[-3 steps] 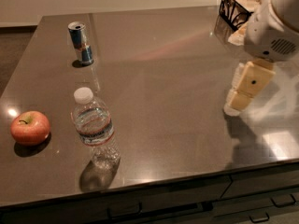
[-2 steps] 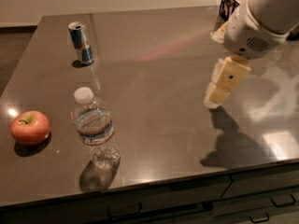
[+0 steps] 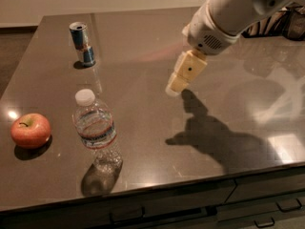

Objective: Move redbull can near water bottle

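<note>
The redbull can (image 3: 82, 44) stands upright near the far left corner of the dark, glossy desk (image 3: 143, 37), silver top showing, with its faint reflection running toward the near edge. The water bottle (image 3: 96, 130) stands upright close to the near edge, left of the middle, white cap on; the two are well apart, with bare desktop between them. A red apple (image 3: 31, 130) rests just beside the bottle, toward the left edge, not touching it.

The gripper (image 3: 174, 88) hangs over the middle of the desk, a cream-coloured piece angled down and to the left from the white arm (image 3: 228, 13), which reaches in from the far right corner. It is well apart from both the can and the bottle and holds nothing; whether it is spread or closed cannot be told from this view. Its shadow (image 3: 214, 137) falls on the desk toward the near right edge.

At the far right corner a dark striped object (image 3: 274, 23) sits partly hidden behind the arm. Drawer fronts with dark handles (image 3: 281, 205) run below the near edge
</note>
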Action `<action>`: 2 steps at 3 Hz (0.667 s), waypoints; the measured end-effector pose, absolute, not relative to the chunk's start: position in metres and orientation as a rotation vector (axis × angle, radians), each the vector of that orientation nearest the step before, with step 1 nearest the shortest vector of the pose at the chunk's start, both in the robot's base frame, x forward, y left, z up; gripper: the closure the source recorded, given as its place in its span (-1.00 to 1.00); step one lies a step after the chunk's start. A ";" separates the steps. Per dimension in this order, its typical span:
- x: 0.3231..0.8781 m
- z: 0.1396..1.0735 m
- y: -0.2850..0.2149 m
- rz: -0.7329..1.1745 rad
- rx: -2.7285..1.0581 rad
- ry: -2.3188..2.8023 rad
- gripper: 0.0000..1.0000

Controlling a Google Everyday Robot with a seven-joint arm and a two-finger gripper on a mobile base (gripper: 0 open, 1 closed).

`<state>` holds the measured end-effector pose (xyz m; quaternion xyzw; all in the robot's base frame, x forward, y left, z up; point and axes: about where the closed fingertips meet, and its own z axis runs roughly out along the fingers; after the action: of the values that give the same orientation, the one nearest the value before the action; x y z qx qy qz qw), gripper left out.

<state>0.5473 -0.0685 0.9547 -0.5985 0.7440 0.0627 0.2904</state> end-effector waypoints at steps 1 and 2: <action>0.568 0.951 -0.024 0.237 -1.573 1.928 -1.00; 0.586 0.950 0.022 0.326 -1.551 1.896 -1.00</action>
<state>0.5856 0.0215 0.9496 -0.5926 0.7246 0.1246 0.3291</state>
